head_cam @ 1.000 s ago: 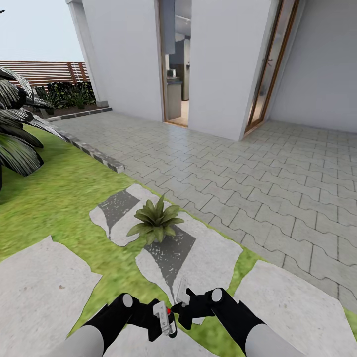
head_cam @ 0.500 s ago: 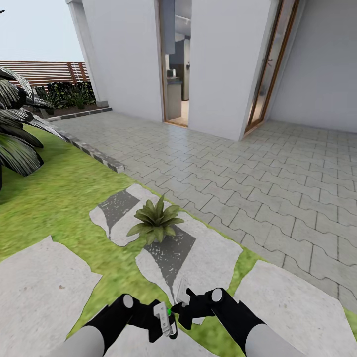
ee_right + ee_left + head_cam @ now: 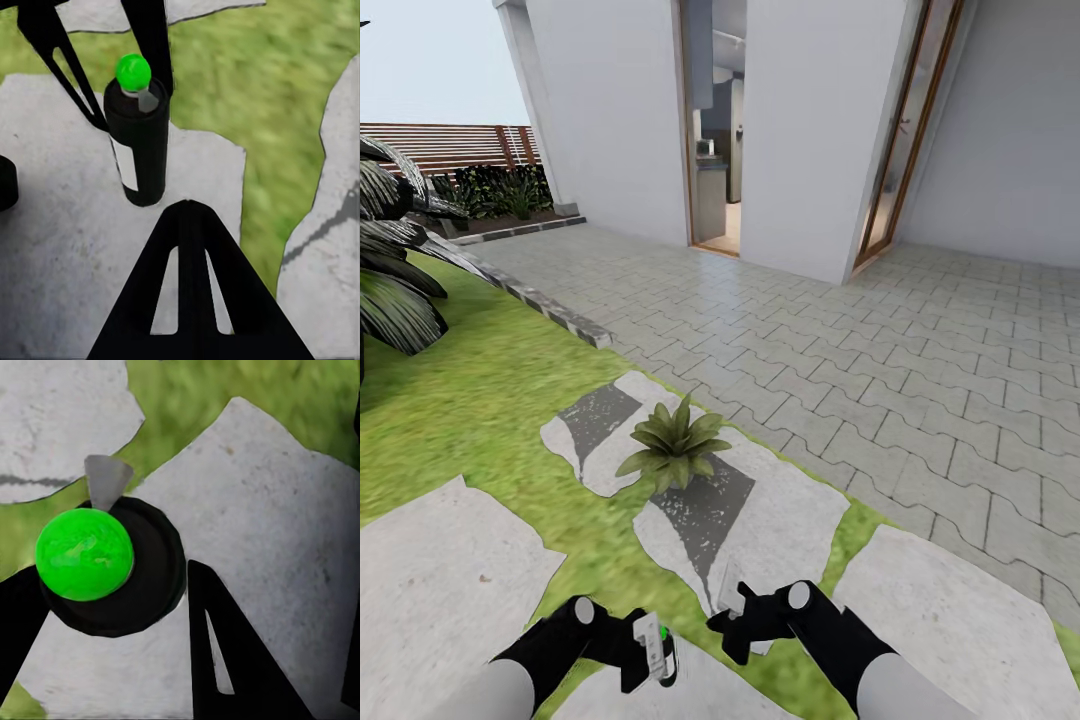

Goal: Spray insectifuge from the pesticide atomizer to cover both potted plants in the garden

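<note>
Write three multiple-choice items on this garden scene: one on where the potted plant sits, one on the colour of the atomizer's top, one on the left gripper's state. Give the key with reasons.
1. Where does the potted plant stand?
A. on the paved patio
B. on a stepping stone in the lawn
C. inside the doorway

2. What colour is the round top of the pesticide atomizer?
A. bright green
B. red
C. yellow

3. What is the left gripper doing?
A. hanging open
B. shut on the atomizer
C. shut on a leaf

Key: 1 B, the head view shows it on the grey and white stone. 2 A, both wrist views show a green ball. 3 B, its fingers flank the can.
</note>
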`<state>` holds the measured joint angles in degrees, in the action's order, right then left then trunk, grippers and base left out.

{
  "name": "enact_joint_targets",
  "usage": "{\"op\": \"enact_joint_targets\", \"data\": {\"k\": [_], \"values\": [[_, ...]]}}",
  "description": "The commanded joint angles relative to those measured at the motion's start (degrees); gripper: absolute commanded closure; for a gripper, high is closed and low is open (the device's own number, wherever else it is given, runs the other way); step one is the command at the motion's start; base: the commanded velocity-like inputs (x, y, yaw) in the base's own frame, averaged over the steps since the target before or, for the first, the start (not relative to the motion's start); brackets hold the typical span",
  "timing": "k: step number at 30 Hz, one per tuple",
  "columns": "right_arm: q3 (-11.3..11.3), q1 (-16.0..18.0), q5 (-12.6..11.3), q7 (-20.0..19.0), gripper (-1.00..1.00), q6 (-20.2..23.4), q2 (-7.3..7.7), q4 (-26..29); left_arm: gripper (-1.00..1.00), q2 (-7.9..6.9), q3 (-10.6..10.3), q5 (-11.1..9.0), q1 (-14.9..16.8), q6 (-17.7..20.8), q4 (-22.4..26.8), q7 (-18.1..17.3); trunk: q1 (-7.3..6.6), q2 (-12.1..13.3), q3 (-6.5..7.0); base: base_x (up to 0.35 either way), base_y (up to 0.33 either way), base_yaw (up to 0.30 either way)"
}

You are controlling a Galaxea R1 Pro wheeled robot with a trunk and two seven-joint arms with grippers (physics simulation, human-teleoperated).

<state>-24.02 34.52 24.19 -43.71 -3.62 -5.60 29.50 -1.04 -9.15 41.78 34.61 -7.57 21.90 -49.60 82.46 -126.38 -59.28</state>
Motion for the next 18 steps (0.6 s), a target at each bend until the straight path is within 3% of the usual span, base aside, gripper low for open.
{"op": "enact_joint_targets", "data": {"k": [1, 3, 4, 7, 13, 15, 18], "values": [[0.0, 0.0, 0.6, -0.1, 1.00, -0.4, 0.05, 0.0, 1.00, -0.30, 0.0, 0.4, 0.0, -0.6, 0.1, -0.1, -0.01, 0.0, -0.05, 0.000, 0.000, 0.000], [0.0, 0.0, 0.6, -0.1, 1.00, -0.4, 0.16, 0.0, 1.00, -0.70, 0.1, 0.4, 0.0, -0.6, 0.1, -0.1, -0.01, 0.0, -0.05, 0.000, 0.000, 0.000], [0.0, 0.0, 0.6, -0.1, -1.00, -0.4, 0.20, -0.2, 1.00, -0.88, 0.1, 0.3, -0.1, -0.6, 0.1, -0.1, -0.01, 0.0, -0.05, 0.000, 0.000, 0.000], [0.0, 0.0, 0.6, -0.1, -1.00, -0.4, 0.30, -0.4, 1.00, -1.14, 0.1, 0.4, -0.3, -0.6, 0.1, -0.1, -0.01, 0.0, -0.05, 0.000, 0.000, 0.000], [0.0, 0.0, 0.6, 0.0, -1.00, -0.5, 0.41, -0.6, 1.00, -3.09, 0.3, 0.2, -0.4, -0.5, 0.3, 0.1, -0.01, 0.0, -0.05, 0.000, 0.000, 0.000], [0.0, 0.0, 0.5, 0.8, -1.00, -0.6, 1.68, -1.2, 1.00, -3.78, 1.1, -0.2, -0.3, -0.4, 0.4, 0.4, -0.01, 0.0, -0.05, 0.000, 0.000, 0.000], [0.7, -0.1, -0.8, 4.7, -1.00, -2.7, 3.97, -4.0, 1.00, -4.07, 4.2, -1.1, -0.3, -0.4, 0.5, 0.5, -0.01, 0.0, -0.05, 0.000, 0.000, 0.000]]}}
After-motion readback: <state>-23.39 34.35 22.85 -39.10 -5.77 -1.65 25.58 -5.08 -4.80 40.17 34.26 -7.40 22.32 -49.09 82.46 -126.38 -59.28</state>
